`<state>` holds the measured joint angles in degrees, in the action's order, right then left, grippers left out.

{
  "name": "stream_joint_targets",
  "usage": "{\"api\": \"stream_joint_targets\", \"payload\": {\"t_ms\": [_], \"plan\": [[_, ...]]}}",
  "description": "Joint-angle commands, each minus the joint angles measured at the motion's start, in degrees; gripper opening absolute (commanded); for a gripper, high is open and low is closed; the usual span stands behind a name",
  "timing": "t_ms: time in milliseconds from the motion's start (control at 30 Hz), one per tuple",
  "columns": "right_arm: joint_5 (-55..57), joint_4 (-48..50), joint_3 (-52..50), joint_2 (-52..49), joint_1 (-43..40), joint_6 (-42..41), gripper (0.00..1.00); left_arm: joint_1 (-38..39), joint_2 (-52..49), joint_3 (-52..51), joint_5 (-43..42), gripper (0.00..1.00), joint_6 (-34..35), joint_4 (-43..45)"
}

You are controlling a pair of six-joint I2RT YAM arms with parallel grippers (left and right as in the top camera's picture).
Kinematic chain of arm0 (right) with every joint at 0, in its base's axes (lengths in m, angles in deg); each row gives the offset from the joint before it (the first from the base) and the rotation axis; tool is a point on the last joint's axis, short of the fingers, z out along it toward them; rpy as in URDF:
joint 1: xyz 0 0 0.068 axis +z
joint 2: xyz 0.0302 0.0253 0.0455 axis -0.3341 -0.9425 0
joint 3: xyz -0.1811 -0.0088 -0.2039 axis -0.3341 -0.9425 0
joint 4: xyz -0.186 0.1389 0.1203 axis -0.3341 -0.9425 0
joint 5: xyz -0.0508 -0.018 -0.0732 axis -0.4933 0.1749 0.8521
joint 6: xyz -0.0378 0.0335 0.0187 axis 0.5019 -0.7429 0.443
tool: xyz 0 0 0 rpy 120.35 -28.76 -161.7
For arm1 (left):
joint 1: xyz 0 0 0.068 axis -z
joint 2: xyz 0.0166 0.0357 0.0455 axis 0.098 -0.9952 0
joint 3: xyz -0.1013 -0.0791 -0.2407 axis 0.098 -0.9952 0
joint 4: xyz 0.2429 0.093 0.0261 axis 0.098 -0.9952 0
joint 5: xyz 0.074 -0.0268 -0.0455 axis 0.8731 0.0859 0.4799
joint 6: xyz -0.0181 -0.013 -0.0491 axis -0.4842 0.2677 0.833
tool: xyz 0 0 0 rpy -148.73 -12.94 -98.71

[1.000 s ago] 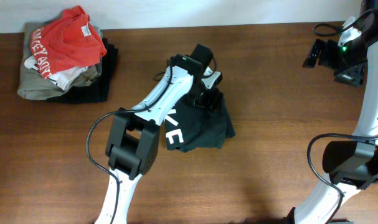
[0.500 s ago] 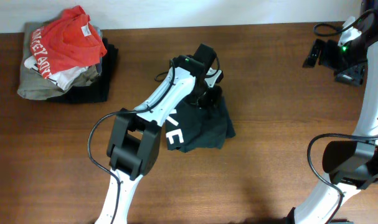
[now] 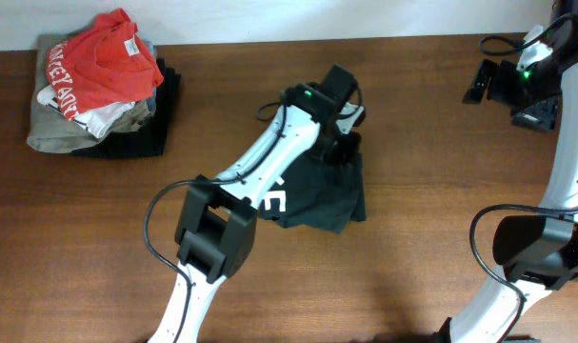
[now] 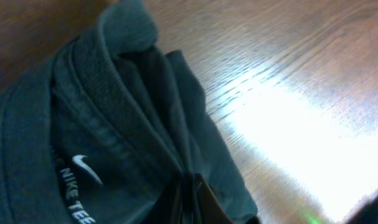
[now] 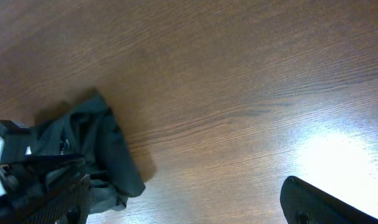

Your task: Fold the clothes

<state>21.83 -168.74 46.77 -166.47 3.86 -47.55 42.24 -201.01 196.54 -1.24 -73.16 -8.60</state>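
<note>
Status: 1 dark T-shirt point(image 3: 317, 195) lies bunched at the centre of the bench point(image 3: 441, 238), not yet folded.

The left tool point(image 3: 341, 145) is clamped on a gather of fabric near the collar point(image 4: 108, 134).

The right tool point(image 3: 486, 82) sits at the far corner, well apart. It is wide open.

The pile of clothes point(image 3: 93, 81) looks only loosely stacked, so most of the folding probably remains.

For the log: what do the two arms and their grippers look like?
Both arms match: the left arm and right arm have glossy white tubular links between blocky black joint housings, with thin black cables looping near the bases. Each wrist shows a small green light. The left gripper and right gripper are black. No markings are legible.
</note>
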Motion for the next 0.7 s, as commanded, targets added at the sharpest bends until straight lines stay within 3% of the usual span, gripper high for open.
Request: {"api": "stream_joint_targets", "payload": {"t_ms": [0,133,233,433,667], "plan": [[0.5,0.0,0.6,1.1,0.0,0.4,0.99,2.3,-1.7,0.7,1.9,0.11,-0.6,1.2],[0.5,0.0,0.5,1.1,0.0,0.4,0.99,4.2,-5.4,0.7,0.7,0.11,-0.6,1.2],[0.5,0.0,0.5,1.1,0.0,0.4,0.99,5.4,-6.9,0.7,-0.5,0.06,-0.7,1.2],[0.5,0.0,0.6,1.1,0.0,0.4,0.98,4.4,-3.0,5.7,3.1,0.07,-3.0,-2.9],[0.5,0.0,0.5,1.1,0.0,0.4,0.99,-2.1,2.8,10.9,5.0,0.24,-3.2,-9.2]]}}
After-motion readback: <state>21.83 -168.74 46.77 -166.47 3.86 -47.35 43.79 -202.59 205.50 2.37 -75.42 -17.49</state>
